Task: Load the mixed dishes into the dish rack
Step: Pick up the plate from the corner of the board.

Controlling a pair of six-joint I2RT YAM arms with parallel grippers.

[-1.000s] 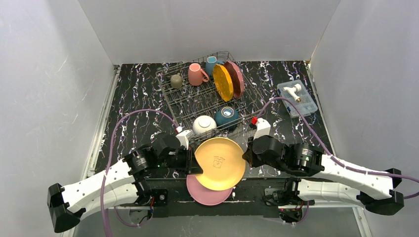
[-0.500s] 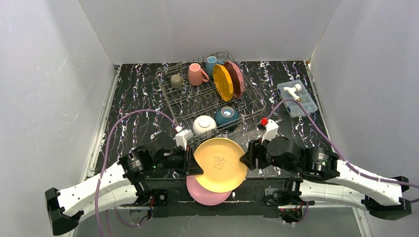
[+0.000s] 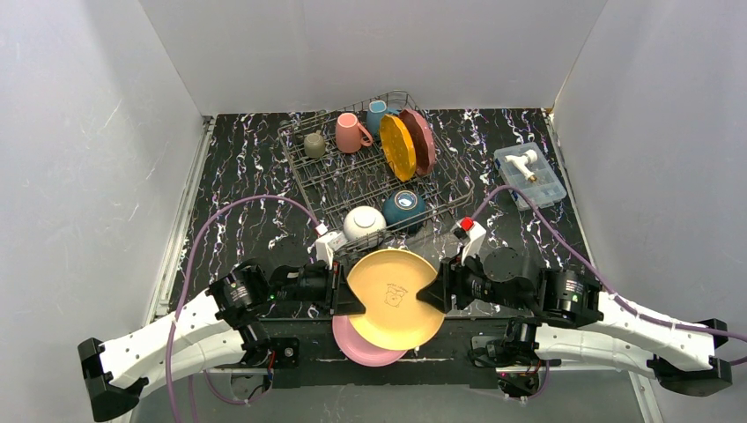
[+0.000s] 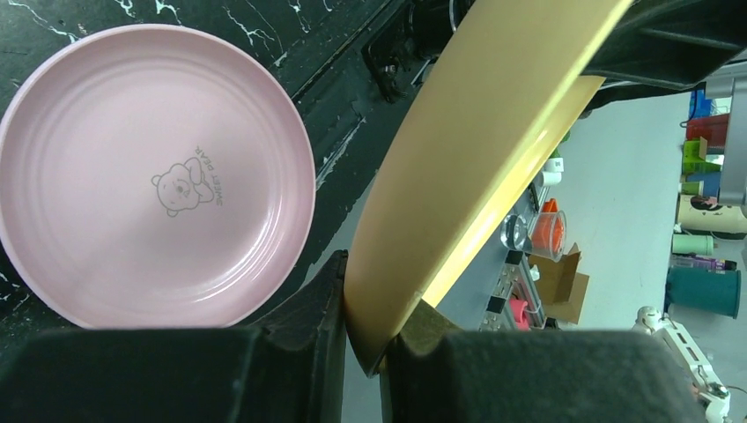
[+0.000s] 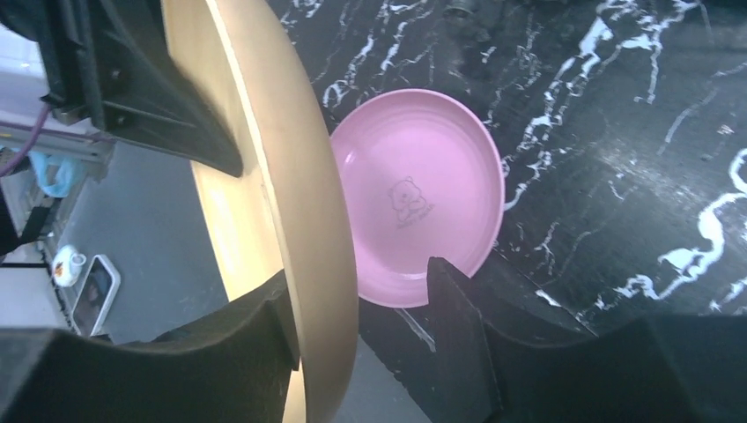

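One yellow plate (image 3: 392, 298) held tilted over pink plate (image 3: 355, 346), just in front of dish rack (image 3: 335, 181); left gripper (image 3: 342, 296) pinches its left rim, right gripper (image 3: 433, 293) jaws spread around its right rim.

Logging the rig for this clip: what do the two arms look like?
The left arm and right arm have white links, black joints and black fingers. A purple cable loops along each; the right wrist carries a red tab.
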